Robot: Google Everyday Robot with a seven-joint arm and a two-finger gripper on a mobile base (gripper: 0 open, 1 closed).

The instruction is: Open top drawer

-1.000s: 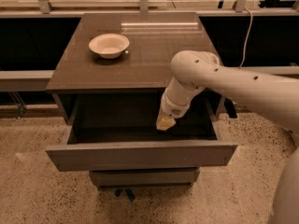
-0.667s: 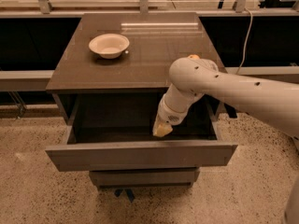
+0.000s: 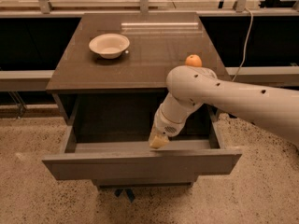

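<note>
The top drawer (image 3: 140, 164) is pulled well out from under the brown cabinet top (image 3: 154, 55). Its plain grey front panel faces me and its deep grey box looks empty. My gripper (image 3: 158, 142) reaches down from the white arm (image 3: 224, 97) into the drawer. Its yellowish tip sits just behind the front panel, a little right of the middle. Below the top drawer, the front of a narrower drawer (image 3: 145, 182) shows.
A white bowl (image 3: 109, 45) sits on the cabinet top at the back left. An orange (image 3: 193, 60) lies on the top at the right, just behind my arm. A dark counter and railing run behind the cabinet. Speckled floor (image 3: 32, 195) surrounds it.
My gripper has moved left and toward the front panel inside the drawer. The arm's elbow has shifted left, uncovering the orange. The drawer is a little farther out.
</note>
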